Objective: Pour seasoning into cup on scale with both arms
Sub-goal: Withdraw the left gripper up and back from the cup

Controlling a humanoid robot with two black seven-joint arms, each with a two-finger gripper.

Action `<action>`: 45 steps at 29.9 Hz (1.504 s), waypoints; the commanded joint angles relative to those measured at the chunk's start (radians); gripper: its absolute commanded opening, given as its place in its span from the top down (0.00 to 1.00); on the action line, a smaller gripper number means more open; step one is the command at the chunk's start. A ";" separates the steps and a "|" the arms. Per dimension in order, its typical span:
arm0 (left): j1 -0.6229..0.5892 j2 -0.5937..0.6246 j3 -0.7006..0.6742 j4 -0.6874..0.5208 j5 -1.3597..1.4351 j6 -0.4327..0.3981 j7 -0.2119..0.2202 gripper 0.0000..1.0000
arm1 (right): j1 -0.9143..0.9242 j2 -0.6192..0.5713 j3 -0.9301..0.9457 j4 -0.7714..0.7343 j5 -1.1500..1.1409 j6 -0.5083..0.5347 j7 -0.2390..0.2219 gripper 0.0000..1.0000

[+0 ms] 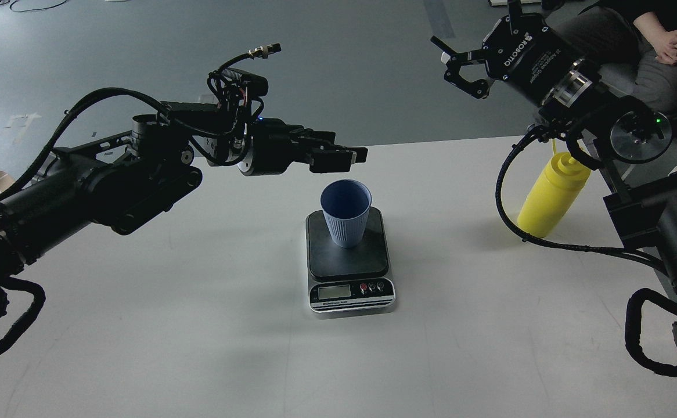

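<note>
The light blue ribbed cup point(345, 212) stands upright on the dark platform of the scale point(350, 264), mid-table. The yellow squeeze bottle point(550, 197) stands upright at the table's right side, its top partly hidden behind my right arm. My left gripper point(347, 152) hovers just above and left of the cup's rim, pointing right; its fingers look apart and hold nothing. My right gripper point(447, 61) is raised high, above and left of the bottle, with its fingers open and empty.
The white table point(199, 319) ends at a far edge behind the cup. A black cable point(504, 191) loops down from my right arm next to the bottle. A seated person point(652, 52) is at the back right, beyond the table.
</note>
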 commanded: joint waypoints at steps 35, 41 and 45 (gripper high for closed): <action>0.550 0.046 -0.676 0.188 -1.338 -0.063 0.000 0.02 | -0.041 -0.012 0.047 0.093 0.041 0.000 -0.007 0.00; 0.550 0.046 -0.675 0.186 -1.336 -0.072 0.000 0.02 | -0.149 -0.158 0.059 0.208 0.249 0.000 -0.010 0.00; 0.548 0.045 -0.675 0.186 -1.336 -0.080 0.000 0.02 | -0.266 -0.253 0.103 0.293 0.337 0.000 -0.010 0.00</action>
